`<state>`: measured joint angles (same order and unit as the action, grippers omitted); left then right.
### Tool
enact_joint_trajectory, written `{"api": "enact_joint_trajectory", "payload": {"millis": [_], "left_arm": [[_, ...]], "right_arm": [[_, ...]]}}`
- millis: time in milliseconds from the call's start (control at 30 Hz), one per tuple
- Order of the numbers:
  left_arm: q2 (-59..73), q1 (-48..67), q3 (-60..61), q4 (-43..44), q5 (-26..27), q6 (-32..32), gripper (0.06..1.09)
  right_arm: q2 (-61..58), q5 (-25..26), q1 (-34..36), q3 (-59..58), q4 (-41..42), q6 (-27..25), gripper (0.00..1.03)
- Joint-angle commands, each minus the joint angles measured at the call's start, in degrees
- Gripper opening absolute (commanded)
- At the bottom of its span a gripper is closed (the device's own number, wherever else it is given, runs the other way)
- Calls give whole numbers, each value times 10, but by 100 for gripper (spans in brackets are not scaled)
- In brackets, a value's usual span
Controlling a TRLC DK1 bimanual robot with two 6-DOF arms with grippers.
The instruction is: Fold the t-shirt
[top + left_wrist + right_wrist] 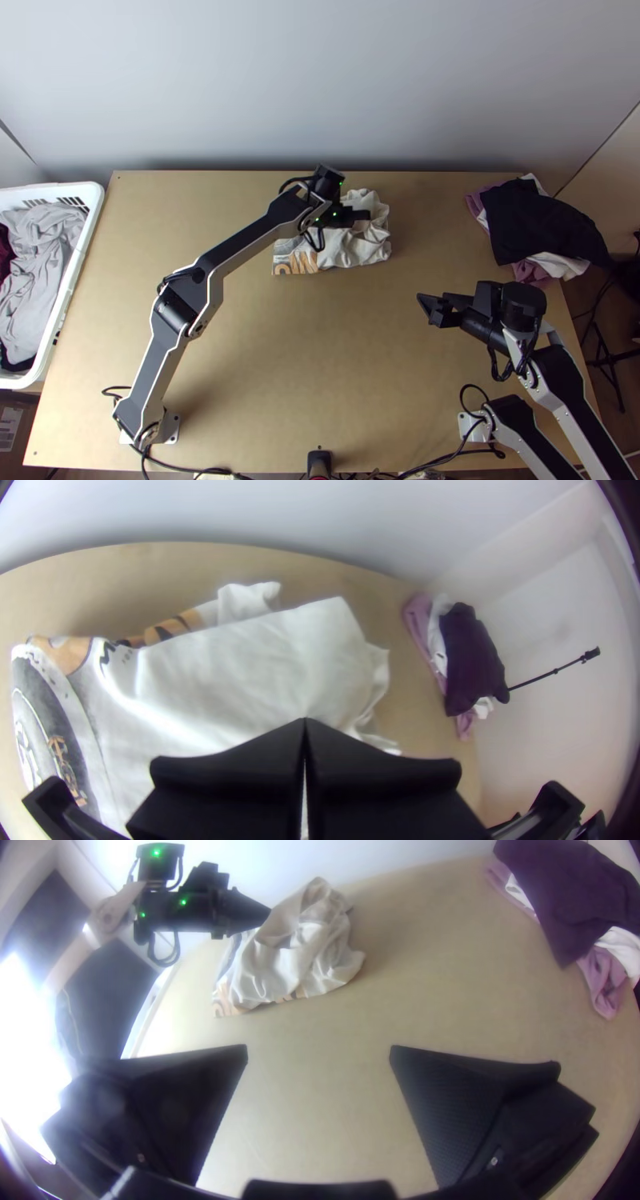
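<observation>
- At the bench's (pixel 304 360) near edge, around the middle, stands a small black device (pixel 319 464); the arms' bases sit near that edge, one toward each side.
- The right hand (pixel 427 309) is over the bench toward the right edge, its fingers (pixel 460 1107) wide apart. A stretch of bare bench separates it from the shirt, and there is more bare bench to its near left.
- A white basket (pixel 86 240) with grey and dark clothes (pixel 36 272) runs along the left edge.
- The left arm (pixel 240 246) crosses the bench diagonally from its near left base up to the shirt.
- The t-shirt (pixel 344 254) lies past the middle, near the far edge: bunched and wrinkled on its right, flatter on its left, where an orange print (pixel 300 264) shows.
- The left hand (pixel 368 214) is at the shirt, its fingers together; I cannot tell whether cloth is pinched between them.
- Well to the shirt's right, a pile of black, white and mauve clothes (pixel 540 228) hangs over the right edge.
- Behind the far edge rises a pale wall (pixel 320 88).
</observation>
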<state>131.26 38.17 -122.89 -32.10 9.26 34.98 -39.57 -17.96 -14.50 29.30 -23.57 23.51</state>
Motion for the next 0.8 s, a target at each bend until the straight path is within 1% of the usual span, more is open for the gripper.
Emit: {"api": "enact_joint_trajectory", "payload": {"millis": [0, 133, 267, 333, 433, 567, 700, 767], "left_arm": [[5, 11, -62, -19, 39, 31, 9], [15, 14, -62, -17, 67, 46, 9], [67, 23, -65, -13, 67, 44, 9], [89, 24, -68, 0, 59, 56, 9], [126, 24, -75, 45, 39, 76, 9], [170, 22, -89, 104, 8, 76, 9], [182, 11, -99, 136, 2, 92, 9], [182, 14, -99, 138, -12, 95, 9]], "right_arm": [[-9, 2, -4, -3, 15, -1, 99], [-16, 3, -8, -3, 20, 0, 99], [-19, 5, -8, 2, 20, 0, 99], [-19, 5, -8, 6, 20, 1, 99], [-19, 6, -8, 7, 14, 3, 99], [-18, 6, -7, 16, -6, 7, 99], [-17, 6, -8, 36, -38, -3, 99], [-18, 6, -6, 44, -42, -7, 99]]}}
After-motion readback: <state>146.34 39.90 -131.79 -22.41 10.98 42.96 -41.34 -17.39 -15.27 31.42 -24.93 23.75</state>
